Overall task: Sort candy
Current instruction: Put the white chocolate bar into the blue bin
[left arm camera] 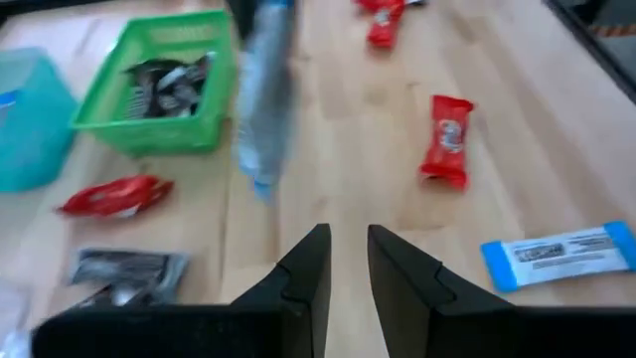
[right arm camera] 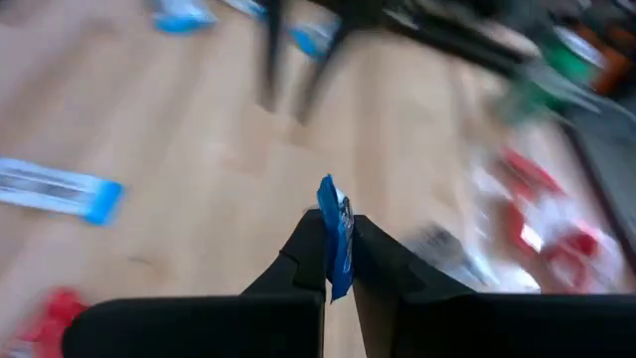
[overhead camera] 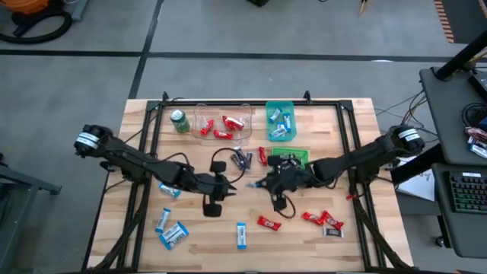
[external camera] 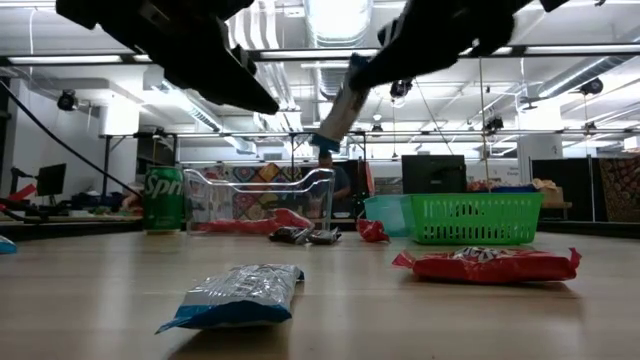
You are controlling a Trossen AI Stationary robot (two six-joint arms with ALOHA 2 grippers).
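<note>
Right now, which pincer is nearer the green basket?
Right. The right pincer, shut on a blue candy, hangs just beside the green basket; the left pincer sits farther off toward the table's middle.

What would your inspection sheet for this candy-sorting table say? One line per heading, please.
Surface: wooden table.
Job's things: blue candy bar held; red candy and blue candy loose; green basket, teal bin, clear tray.
Clutter: green can.
Grippers: right gripper shut on blue candy bar; left gripper slightly apart, holding nothing.
Cables: black cable on table.
Surroundings: desk with keyboard.
</note>
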